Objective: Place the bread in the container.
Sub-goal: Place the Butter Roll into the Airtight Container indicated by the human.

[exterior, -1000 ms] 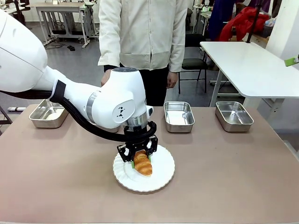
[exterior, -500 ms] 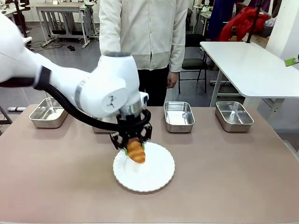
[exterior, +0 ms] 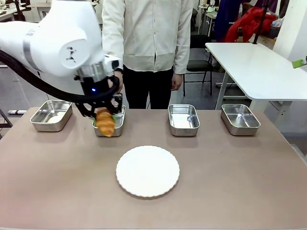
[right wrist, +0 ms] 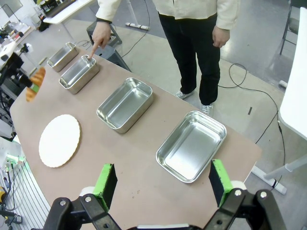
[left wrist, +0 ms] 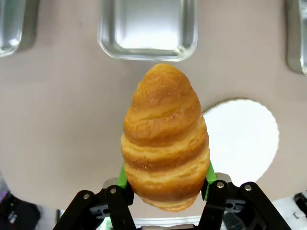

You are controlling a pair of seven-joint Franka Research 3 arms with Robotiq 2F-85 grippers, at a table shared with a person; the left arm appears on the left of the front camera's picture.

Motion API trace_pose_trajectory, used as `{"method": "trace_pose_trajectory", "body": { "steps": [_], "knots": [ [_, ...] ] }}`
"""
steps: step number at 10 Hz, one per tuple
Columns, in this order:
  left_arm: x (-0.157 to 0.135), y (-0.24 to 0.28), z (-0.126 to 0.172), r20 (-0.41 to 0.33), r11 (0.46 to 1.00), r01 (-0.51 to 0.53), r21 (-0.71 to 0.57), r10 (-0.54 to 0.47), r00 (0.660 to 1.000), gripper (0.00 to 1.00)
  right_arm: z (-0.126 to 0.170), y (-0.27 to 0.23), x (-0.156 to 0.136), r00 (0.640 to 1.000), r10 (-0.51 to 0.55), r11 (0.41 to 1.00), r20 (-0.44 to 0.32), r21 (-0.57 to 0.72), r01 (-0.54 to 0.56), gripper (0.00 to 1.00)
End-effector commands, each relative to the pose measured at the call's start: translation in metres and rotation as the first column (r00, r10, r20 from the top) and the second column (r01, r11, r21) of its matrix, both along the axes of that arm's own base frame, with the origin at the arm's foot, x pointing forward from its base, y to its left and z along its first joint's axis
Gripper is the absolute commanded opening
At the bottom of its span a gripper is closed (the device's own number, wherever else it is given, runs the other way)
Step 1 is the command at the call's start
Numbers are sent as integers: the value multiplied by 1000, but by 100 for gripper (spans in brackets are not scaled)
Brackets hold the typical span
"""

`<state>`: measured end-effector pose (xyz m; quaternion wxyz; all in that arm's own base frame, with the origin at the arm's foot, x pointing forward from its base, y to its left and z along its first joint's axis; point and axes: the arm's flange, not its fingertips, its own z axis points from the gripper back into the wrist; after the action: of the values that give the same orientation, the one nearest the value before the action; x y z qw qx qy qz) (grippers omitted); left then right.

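Gripping the golden-brown ridged croissant [exterior: 105, 123] between green pads, our left gripper [exterior: 104, 115] holds it in the air, jaws closed on its sides, just above the near rim of the second shiny rectangular steel pan [exterior: 117, 125] from the left. A person's finger [right wrist: 91, 50] points into that same pan (its far end). Our right gripper [right wrist: 162, 184] hangs with jaws wide apart. On the brown worktop [exterior: 230, 177], the round white plate [exterior: 147, 171] lies bare.
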<state>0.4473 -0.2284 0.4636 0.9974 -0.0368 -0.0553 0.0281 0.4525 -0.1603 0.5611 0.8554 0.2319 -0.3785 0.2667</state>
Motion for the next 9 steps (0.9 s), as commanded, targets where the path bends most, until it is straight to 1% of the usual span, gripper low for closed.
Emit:
{"method": "trace_pose_trajectory", "body": {
  "steps": [1,3,5,7,8,9],
  "knots": [
    [33,17,-5,-11,996,90,-12,-91,996,62,1,1,1,1000,8,1000,16,13,-8,100],
    [71,23,-13,-20,989,144,-18,-144,989,62,1,1,1,1000,8,1000,16,13,-8,100],
    [100,23,-19,-44,986,166,-17,-167,985,62,1,1,1,1000,8,1000,16,13,-8,100],
    [123,21,-30,-26,978,208,17,-208,978,62,1,1,1,1000,8,1000,16,13,-8,100],
    [130,17,-32,-38,977,206,49,-204,978,62,1,1,1,1000,8,1000,16,13,-8,100],
    [111,19,-33,-29,986,168,-11,-168,985,62,1,1,1,1000,8,1000,16,13,-8,100]
  ]
}}
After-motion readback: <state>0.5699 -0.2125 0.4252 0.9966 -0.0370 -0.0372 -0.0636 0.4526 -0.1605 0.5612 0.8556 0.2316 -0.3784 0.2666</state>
